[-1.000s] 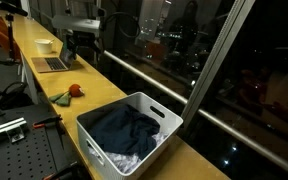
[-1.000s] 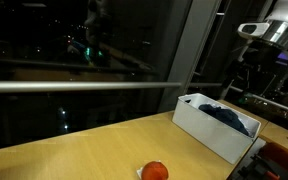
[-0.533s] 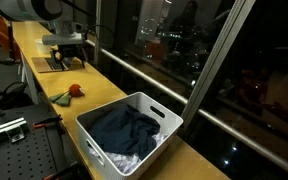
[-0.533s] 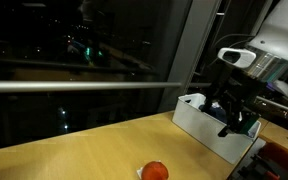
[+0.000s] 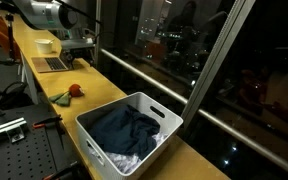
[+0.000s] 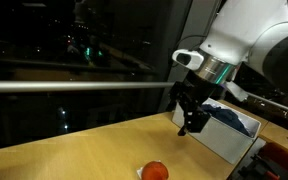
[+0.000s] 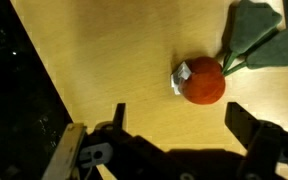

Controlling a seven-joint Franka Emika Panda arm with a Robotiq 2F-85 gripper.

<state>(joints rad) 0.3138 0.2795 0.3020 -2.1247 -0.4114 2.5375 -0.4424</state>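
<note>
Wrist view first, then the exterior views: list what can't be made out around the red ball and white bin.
- Wrist view: the green piece beside the red ball is cut off by the top right corner; the pale scrap on the ball is too blurred to identify.
- In an exterior view the bottom edge cuts the ball.
- In an exterior view the dark cloth hides the white bin floor.

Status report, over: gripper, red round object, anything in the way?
Gripper open, empty, above table. Red round object below, untouched. Green cloth beside it, path clear.
</note>
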